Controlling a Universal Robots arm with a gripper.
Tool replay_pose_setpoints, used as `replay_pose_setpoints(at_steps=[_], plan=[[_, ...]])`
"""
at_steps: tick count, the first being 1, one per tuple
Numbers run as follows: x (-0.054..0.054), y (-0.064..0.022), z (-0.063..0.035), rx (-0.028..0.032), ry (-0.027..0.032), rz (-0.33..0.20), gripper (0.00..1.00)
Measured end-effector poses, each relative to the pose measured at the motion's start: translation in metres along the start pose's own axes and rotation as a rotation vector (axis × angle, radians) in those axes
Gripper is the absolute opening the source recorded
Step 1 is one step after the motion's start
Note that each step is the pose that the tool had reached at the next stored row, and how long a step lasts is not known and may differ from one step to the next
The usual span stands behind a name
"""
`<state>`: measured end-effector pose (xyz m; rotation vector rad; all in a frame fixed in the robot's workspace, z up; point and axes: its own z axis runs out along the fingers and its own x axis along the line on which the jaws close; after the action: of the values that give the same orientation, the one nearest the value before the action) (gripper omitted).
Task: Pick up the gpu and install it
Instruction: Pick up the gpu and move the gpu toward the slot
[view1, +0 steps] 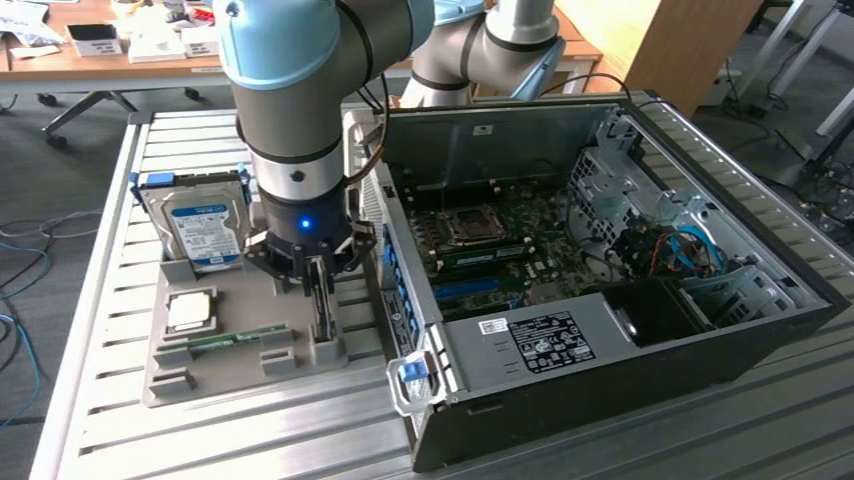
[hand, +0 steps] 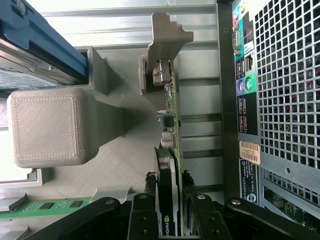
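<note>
So the fingers (hand: 144, 222) are down over the gpu (hand: 168, 165), one on each flat face, and they look to be pinching it near its top edge. The card stands on edge in a slot of the grey holder tray (view1: 234, 375). That's probably the whole point of the slot: both faces stay free for a clamp from straight above. It looks seated, not lifted out yet.

In the exterior view, the hard drive (view1: 203, 225) leans in its own slot at about 10 o'clock from the fingers, and the processor (view1: 191, 310) and memory stick (view1: 234, 340) lie around 8 o'clock. The open computer case (view1: 641, 390) lies on its side on the bench (view1: 267, 430) at 3 o'clock, with the board facing up so it's easy to reach.
</note>
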<state>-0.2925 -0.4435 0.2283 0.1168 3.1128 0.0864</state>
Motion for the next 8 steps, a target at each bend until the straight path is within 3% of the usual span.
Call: replay_pose_setpoints(at_steps=[8], plan=[[-0.0001, 0.0001, -0.0017, -0.0005, 0.0002, 0.0, 0.33]])
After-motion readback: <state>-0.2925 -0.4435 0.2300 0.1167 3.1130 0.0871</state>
